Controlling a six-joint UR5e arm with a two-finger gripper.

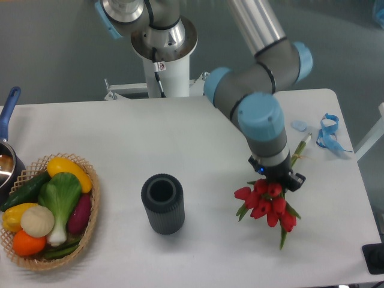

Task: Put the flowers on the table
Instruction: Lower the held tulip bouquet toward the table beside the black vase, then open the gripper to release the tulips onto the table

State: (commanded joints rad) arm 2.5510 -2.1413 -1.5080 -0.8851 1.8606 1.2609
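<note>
The flowers (267, 207), a bunch of red tulips with green leaves, are at the right side of the white table (198, 138), blooms towards the front. Their green stems (302, 147) stick out behind the arm, pointing to the back right. My gripper (277, 180) is directly over the bunch where the blooms meet the stems. Its fingers are hidden under the wrist, so I cannot tell if they are closed on the bunch. I cannot tell whether the flowers rest on the table or hang just above it.
A dark grey ribbed vase (162, 204) stands upright at centre front, left of the flowers. A wicker basket of vegetables (48, 210) is at front left, a pot with a blue handle (7, 150) at the left edge. A blue ribbon (329, 132) lies at back right.
</note>
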